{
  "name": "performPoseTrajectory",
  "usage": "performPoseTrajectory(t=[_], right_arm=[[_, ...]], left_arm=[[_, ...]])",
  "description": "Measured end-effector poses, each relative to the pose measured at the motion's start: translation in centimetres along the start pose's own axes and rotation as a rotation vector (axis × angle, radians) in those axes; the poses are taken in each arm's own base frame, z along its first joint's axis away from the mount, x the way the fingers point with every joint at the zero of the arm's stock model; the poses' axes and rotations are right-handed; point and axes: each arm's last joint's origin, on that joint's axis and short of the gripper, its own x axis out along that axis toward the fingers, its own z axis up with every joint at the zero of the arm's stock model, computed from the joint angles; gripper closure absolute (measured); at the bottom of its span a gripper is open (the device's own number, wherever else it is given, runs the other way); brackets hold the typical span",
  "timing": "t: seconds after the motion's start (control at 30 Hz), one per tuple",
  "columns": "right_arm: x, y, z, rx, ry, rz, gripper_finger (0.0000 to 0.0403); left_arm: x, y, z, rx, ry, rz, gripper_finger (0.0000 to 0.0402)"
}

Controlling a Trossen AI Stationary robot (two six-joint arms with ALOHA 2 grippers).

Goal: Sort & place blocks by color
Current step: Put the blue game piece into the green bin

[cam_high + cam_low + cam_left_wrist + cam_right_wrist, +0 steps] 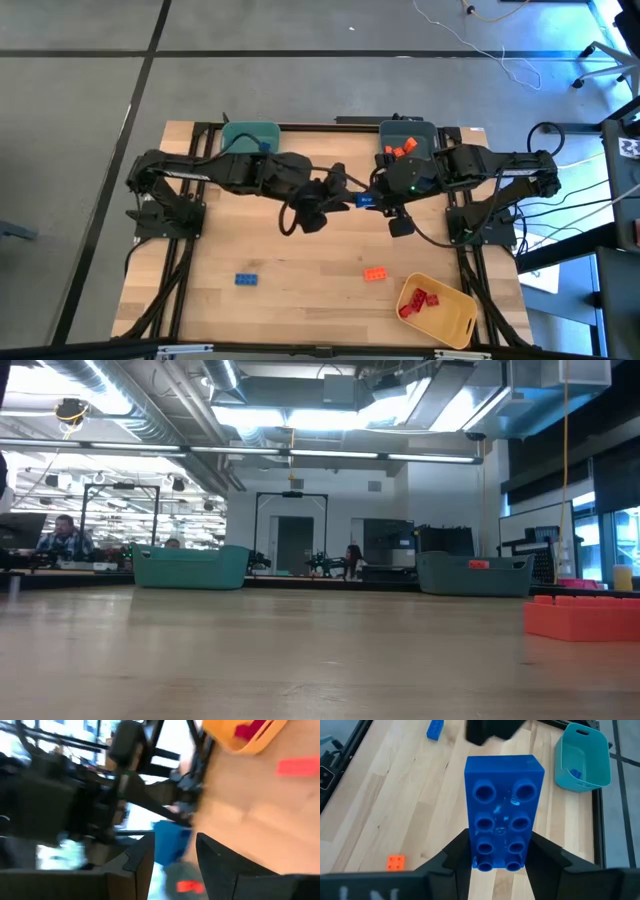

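**Blue block gripped above table centre**

Blue block (503,812) is pinched by the right gripper (368,201) at the high view's centre. Left gripper (322,205) is positioned just beside it, fingers spread. Loose blue brick (247,279) and orange brick (374,273) lie lower in frame.

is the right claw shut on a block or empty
Shut on a blue block: the right claw pinches its lower end between both fingers, held above the table.
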Motion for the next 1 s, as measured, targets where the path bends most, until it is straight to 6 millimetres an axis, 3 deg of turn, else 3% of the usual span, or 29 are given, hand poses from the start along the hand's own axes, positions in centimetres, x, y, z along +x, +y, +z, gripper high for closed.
performPoseTrajectory(t=[0.3, 1.0], right_arm=[[0.0, 0.0, -0.1, 0.003, 0.015, -0.002, 0.0261], [0.9, -0.4, 0.0, 0.031, 0.03, 0.028, 0.0261]], left_arm=[[1.4, -0.6, 0.4, 0.316, 0.208, 0.035, 0.0264], [1.4, -0.5, 0.8, 0.371, 0.19, 0.044, 0.0264]])
